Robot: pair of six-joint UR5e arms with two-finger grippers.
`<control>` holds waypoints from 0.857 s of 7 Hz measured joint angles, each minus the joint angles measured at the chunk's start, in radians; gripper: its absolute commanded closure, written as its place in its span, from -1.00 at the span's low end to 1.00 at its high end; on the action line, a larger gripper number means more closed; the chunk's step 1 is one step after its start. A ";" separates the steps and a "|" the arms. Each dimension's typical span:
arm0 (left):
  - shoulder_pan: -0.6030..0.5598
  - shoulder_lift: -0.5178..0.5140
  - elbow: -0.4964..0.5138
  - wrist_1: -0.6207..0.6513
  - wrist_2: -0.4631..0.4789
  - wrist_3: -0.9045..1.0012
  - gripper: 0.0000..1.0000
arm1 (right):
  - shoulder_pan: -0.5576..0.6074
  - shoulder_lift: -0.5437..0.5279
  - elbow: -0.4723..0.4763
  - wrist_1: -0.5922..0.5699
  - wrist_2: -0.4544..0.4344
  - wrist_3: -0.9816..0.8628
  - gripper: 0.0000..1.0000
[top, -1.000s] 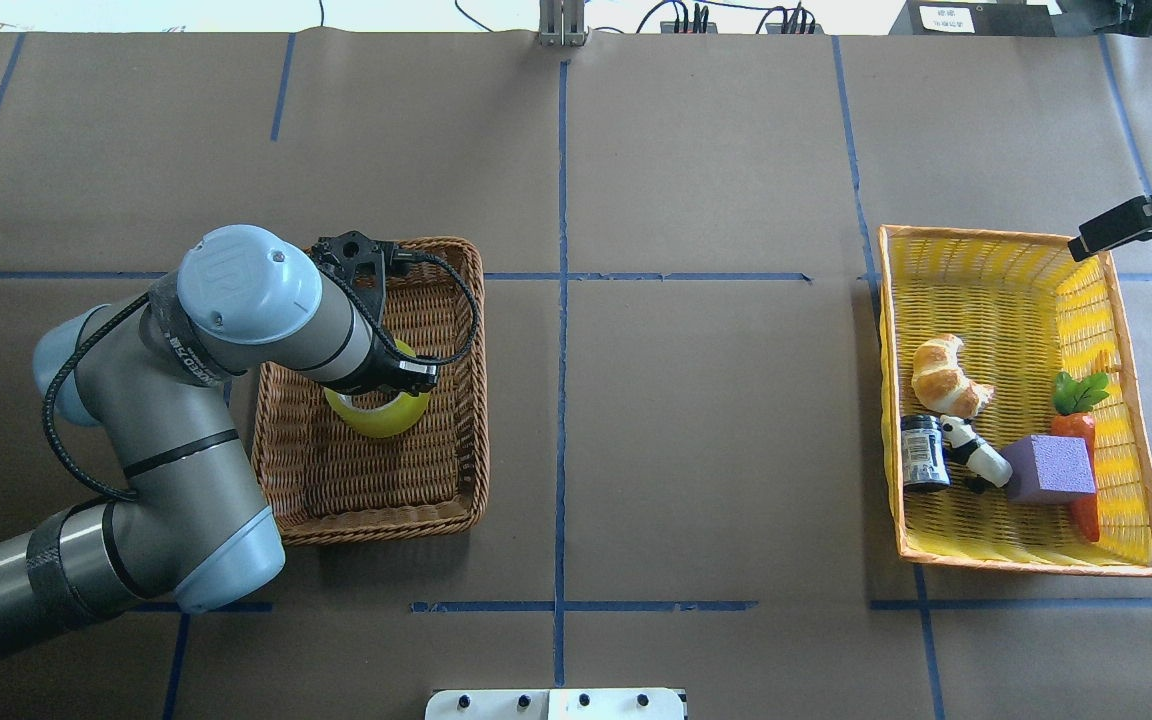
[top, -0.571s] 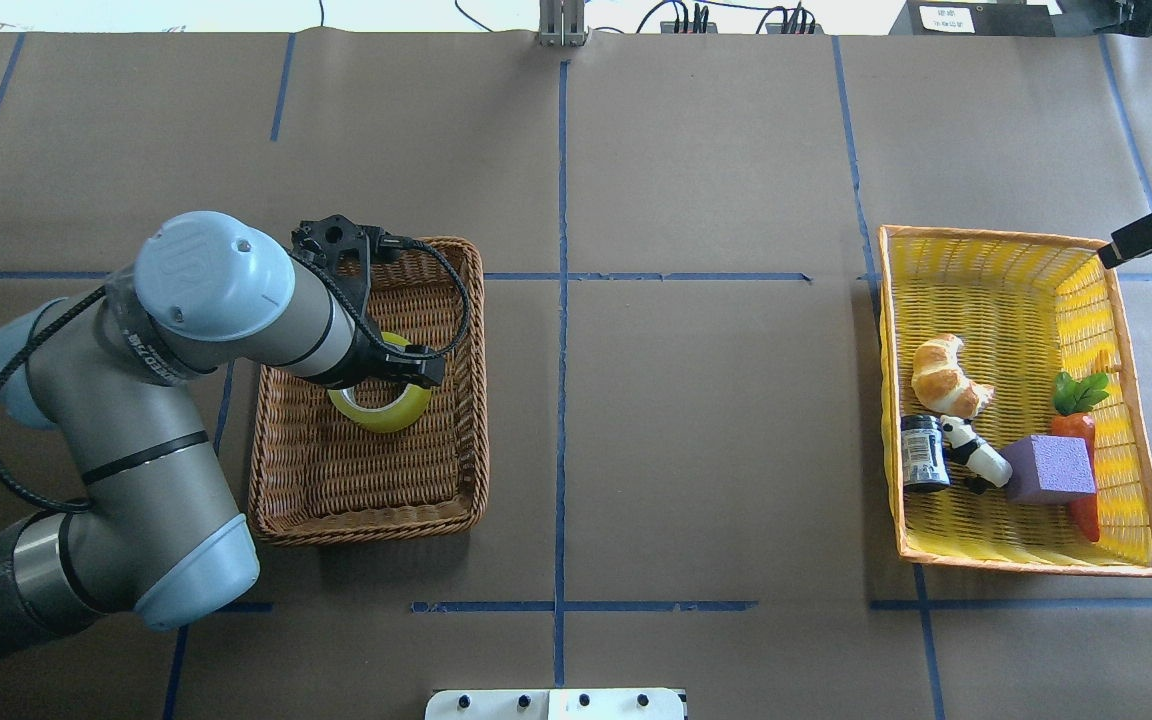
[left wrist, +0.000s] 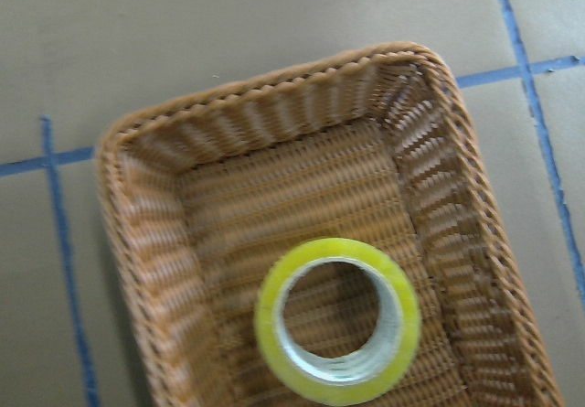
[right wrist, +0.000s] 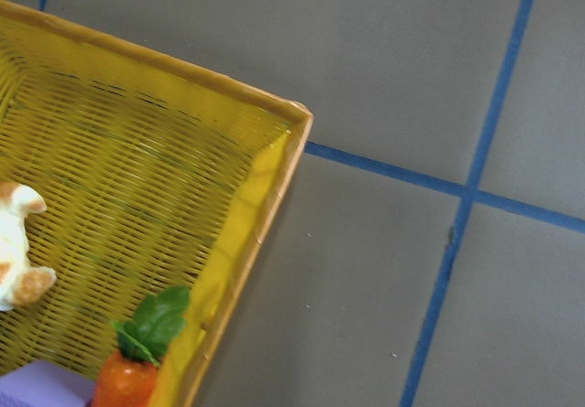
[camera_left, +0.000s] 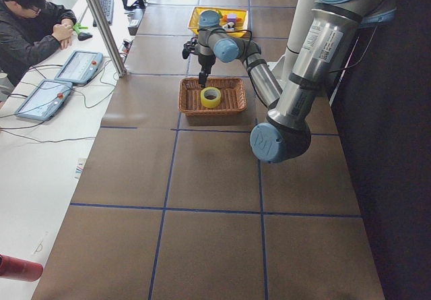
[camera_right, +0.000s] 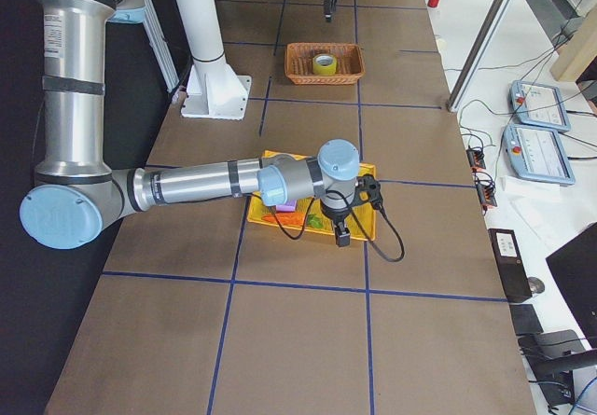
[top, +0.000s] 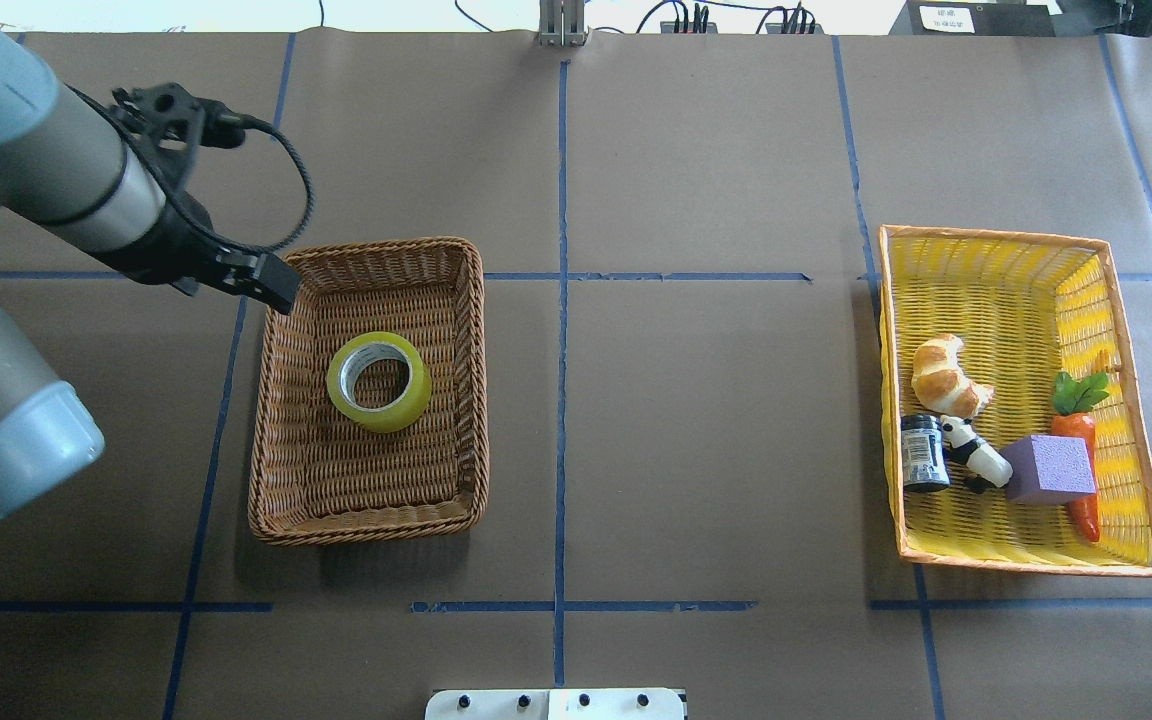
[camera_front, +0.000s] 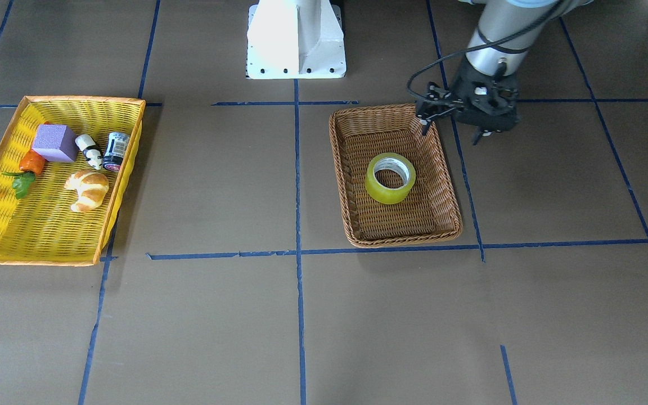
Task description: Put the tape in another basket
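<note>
Bright, even light fills every view of my tabletop (top: 706, 420), with soft shadows beside the basket (top: 473, 400). My white base (camera_front: 296, 39) glares; my left wrist view looks slightly blurred.

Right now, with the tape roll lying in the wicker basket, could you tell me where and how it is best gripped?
I would grip the tape roll's wall from straight above, one finger down the open core, the other outside. It lies flat, hole up, mid-floor of the wicker basket, clear of the walls, which would block a side approach.
</note>
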 measured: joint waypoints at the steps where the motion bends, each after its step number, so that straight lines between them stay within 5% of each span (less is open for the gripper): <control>1: -0.085 0.032 0.028 0.003 -0.065 0.101 -1.00 | 0.052 -0.022 -0.023 -0.004 0.023 -0.036 -0.99; 3: -0.257 0.097 0.113 0.002 -0.191 0.251 -1.00 | 0.086 -0.040 -0.042 -0.003 0.025 -0.046 -0.99; 6: -0.453 0.155 0.298 -0.002 -0.244 0.508 -1.00 | 0.090 -0.055 -0.033 -0.007 0.017 0.021 -0.99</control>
